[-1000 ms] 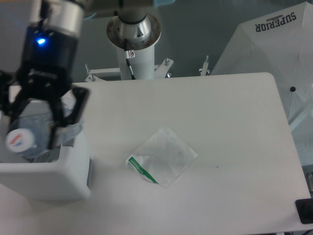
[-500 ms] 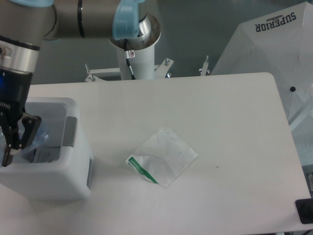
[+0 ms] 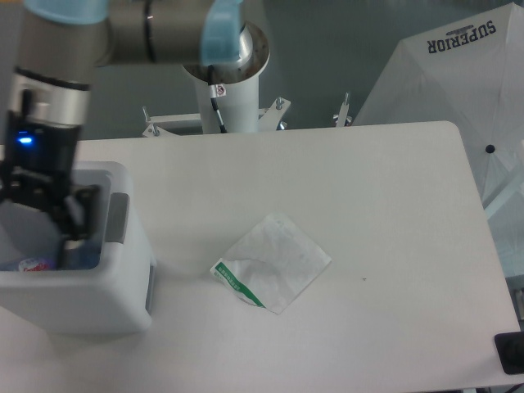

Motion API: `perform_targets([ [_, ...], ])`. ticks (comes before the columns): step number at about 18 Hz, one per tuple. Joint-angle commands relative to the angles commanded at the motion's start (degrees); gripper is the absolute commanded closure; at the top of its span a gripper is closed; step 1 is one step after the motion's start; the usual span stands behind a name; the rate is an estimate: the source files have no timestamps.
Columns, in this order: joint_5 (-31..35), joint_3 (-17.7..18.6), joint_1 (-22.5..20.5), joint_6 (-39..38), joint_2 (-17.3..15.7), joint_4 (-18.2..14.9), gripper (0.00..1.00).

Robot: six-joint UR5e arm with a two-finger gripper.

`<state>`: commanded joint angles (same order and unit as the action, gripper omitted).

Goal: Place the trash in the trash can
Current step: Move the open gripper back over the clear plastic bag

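gripper [image 3: 49,214] over bin [image 3: 123,307], fingers apart, holding nothing | bottle [image 3: 37,264] lies inside bin, cap up, dropped home | bag [image 3: 273,262] flat mid-table [image 3: 393,205], well apart, likely next pick

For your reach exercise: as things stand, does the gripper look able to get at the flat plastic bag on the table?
Probably yes. The plastic bag lies flat in the open on the table with nothing on or beside it. The gripper sits over the trash can, so it would have to come across first.
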<state>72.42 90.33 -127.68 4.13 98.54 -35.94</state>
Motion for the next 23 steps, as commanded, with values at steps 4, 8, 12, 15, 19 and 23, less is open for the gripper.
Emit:
perform_targets([
  [4,0.9,9.3,-7.2,0.2,-4.1,0.0,0.0],
  [8,5.7,16.0,-7.8,0.4,-4.1,-0.1,0.0],
  [12,16.0,17.2,-7.3,1.3,0.9,0.0,0.0],
  [15,19.7,17.3,-5.0,9.6,4.3,-0.2,0.0],
  [19,25.8,18.6,-0.5,20.8,8.2,-0.2,0.0],
  [23,29.2,18.0,0.8,23.3,12.8,0.2,0.0],
])
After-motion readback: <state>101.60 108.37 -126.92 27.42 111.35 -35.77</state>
